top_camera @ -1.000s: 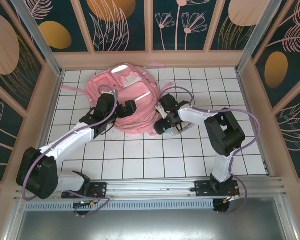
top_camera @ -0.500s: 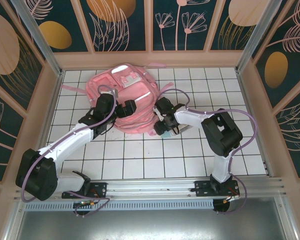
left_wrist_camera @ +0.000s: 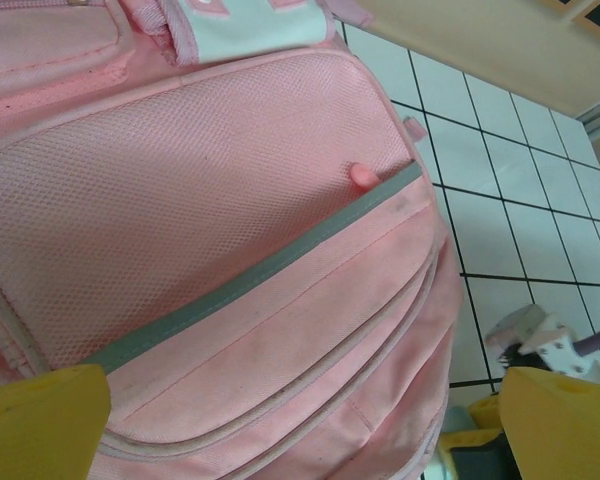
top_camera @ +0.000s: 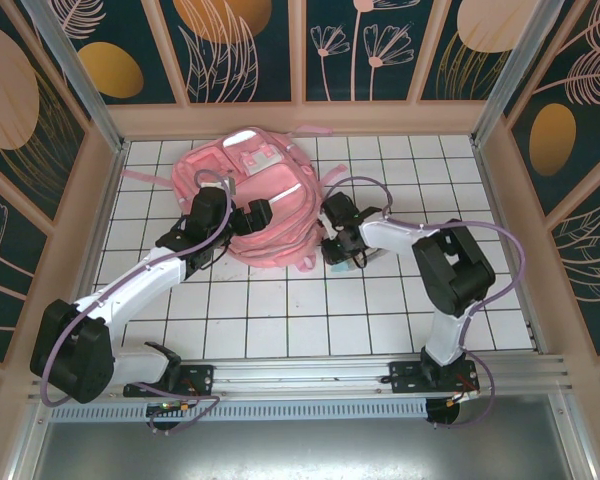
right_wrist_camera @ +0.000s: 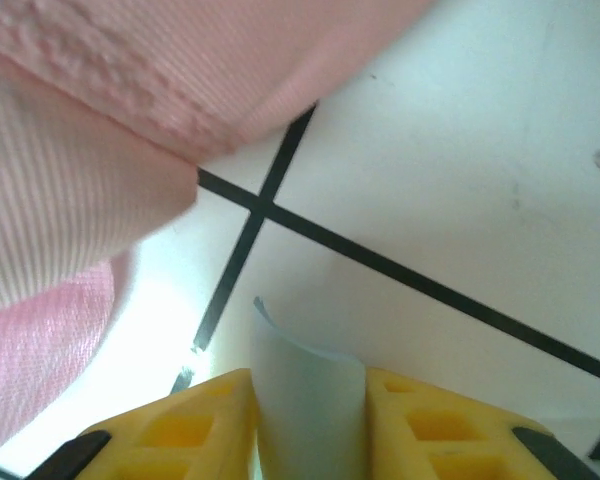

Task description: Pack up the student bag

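The student bag (top_camera: 280, 205) lies flat at the back of the tiled tabletop (top_camera: 380, 310), left of centre. The left gripper (top_camera: 248, 215) hangs over its front pocket, fingers spread wide. Just beside the bag's right edge, the right gripper (right_wrist_camera: 308, 420) is low over the tiles, pinching a pale blue sheet (right_wrist_camera: 305, 375).

right claw (top_camera: 337, 250), pale sheet (right_wrist_camera: 308, 390) in its grip, just to the right of the student bag (top_camera: 250, 195)
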Motion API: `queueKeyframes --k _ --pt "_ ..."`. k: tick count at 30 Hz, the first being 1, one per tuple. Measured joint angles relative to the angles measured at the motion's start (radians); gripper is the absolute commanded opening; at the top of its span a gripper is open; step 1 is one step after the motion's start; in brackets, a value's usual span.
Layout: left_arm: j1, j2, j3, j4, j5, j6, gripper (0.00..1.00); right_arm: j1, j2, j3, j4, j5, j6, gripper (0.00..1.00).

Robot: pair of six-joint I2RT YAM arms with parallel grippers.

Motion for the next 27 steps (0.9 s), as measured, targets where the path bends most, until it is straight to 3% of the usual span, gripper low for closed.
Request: queueKeyframes --k 12,19,27 --pt "0.000 0.146 0.143 -0.114 -0.025 0.179 0.94 -0.152 -0.203 -0.025 0.016 -0.145 0.067 0.23" --pt "-0.016 0.245 0.216 -0.174 -0.048 0.280 0.92 -0.201 -0.226 -0.027 0.067 -0.169 0.118 0.23" --pt "-0.098 0.316 0.286 -0.214 -0.098 0.396 0.90 -0.230 -0.237 -0.065 0.136 -0.214 0.156 0.22"
